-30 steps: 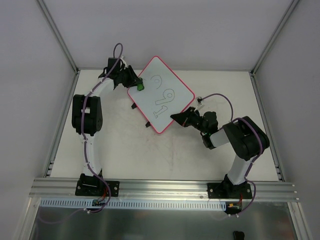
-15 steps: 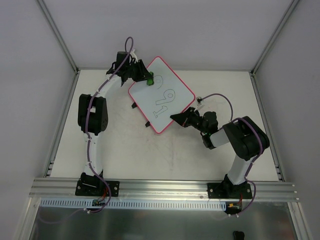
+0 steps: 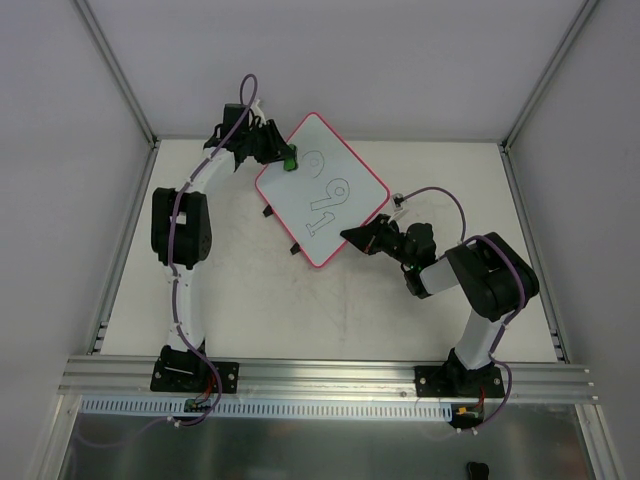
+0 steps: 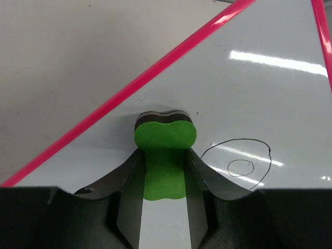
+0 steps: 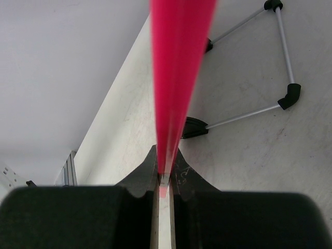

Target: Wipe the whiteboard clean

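Observation:
The whiteboard [image 3: 345, 165], white with a pink rim, lies turned like a diamond at the back of the table. Black handwritten digits [image 3: 325, 195] run across it. My left gripper [image 3: 288, 160] is shut on a small green eraser [image 3: 291, 162] near the board's upper left edge. In the left wrist view the eraser [image 4: 165, 137] sits between my fingers [image 4: 129, 187] on the whiteboard [image 4: 259, 93], just left of a drawn loop [image 4: 241, 163]. My right gripper [image 3: 347, 235] is shut on the board's lower right rim, which the right wrist view shows edge-on as a pink rim [image 5: 179, 62].
Two black clips [image 3: 268, 212] stick out from the board's lower left edge. A thin metal wire stand with black feet [image 5: 288, 96] rests on the table under the board. Grey enclosure walls and corner posts [image 3: 120, 80] ring the table; an aluminium rail [image 3: 320, 375] runs along the front.
My left gripper carried the eraser up and right from the board's left edge onto its upper left part, then back a little. The digits look unchanged. The right arm stayed still.

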